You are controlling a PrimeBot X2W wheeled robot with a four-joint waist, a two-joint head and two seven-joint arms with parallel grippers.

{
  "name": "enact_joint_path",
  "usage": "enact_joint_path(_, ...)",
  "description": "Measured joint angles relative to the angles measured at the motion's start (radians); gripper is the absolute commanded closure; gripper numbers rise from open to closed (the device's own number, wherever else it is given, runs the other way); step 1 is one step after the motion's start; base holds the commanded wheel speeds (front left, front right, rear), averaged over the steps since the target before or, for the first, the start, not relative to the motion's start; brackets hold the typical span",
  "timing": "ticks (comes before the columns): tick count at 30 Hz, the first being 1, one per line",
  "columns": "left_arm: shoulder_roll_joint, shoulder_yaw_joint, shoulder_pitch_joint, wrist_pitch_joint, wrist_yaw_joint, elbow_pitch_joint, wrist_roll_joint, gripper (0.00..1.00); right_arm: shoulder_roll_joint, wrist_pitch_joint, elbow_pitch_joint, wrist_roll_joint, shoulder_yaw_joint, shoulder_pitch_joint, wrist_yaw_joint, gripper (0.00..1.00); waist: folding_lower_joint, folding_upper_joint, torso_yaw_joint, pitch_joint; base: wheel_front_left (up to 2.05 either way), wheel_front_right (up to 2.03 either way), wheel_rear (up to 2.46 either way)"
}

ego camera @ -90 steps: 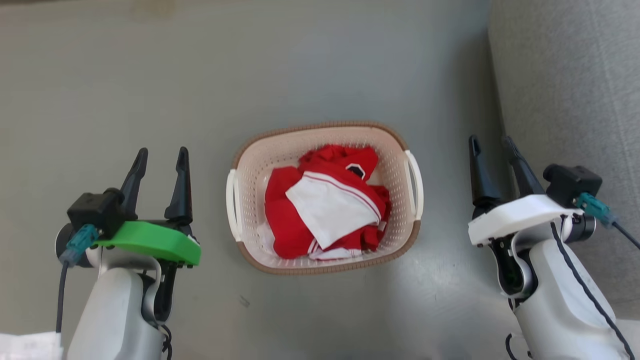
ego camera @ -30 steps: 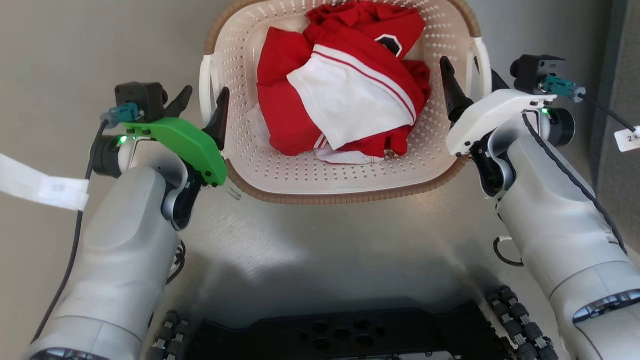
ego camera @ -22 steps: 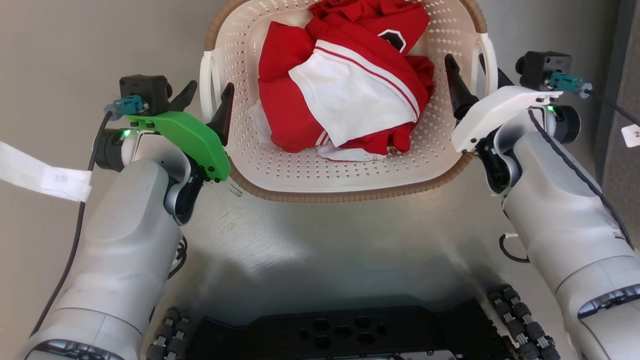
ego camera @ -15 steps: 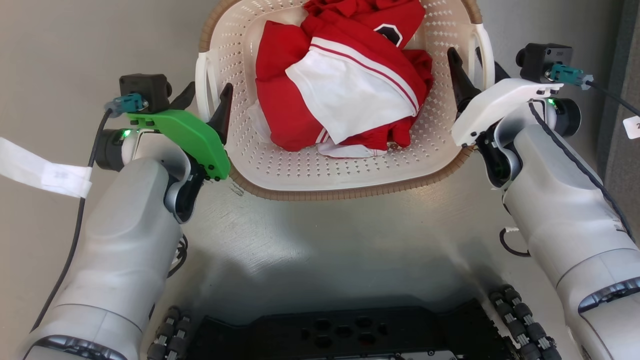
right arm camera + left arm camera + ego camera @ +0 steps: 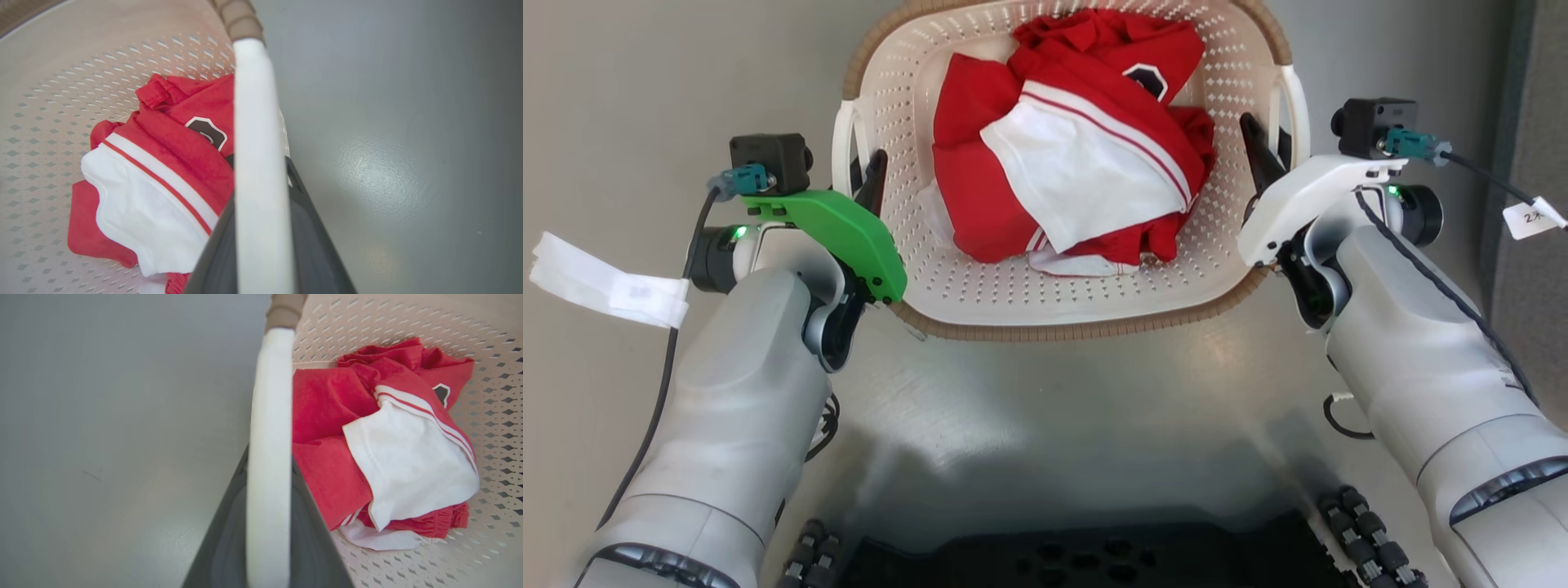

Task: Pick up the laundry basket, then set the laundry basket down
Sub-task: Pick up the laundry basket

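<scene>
Half a sec ago both sets of fingers stood wide, w/ a handle in each gap. Now they've squeezed in. The left gripper [image 5: 864, 175] pinches the left handle [image 5: 837, 163] at the 9 o'clock side of the laundry basket [image 5: 1078, 331]. In the left wrist view that white handle runs tight between the two dark fingers. The right gripper [image 5: 1270, 155] pinches the right handle [image 5: 1303, 114] at the 3 o'clock side, same way.

The basket sits at 12 o'clock in the head view, w/ red & white clothes [image 5: 1078, 163] piled inside. Its bottom is prob. on the grey floor [image 5: 1045, 425]; can't tell if it's up yet. So the grab looks done & the lift comes next. Both arms should rise together, or the basket tips & the clothes slide.
</scene>
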Motion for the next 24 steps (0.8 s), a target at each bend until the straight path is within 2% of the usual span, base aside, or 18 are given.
enact_joint_path(12,-0.006,-0.058,0.05,0.005,0.0,0.046,-0.057,1.0,0.004,-0.002,0.039,0.07,0.052,0.067,0.016,1.0,0.0,0.0,-0.007,-0.13,0.0,0.0,0.0)
enact_joint_path(24,-0.006,-0.095,0.124,0.024,0.0,0.074,-0.116,1.0,0.005,0.06,0.053,0.136,0.121,0.123,0.019,1.0,0.0,0.0,-0.028,-0.294,0.0,0.0,0.0)
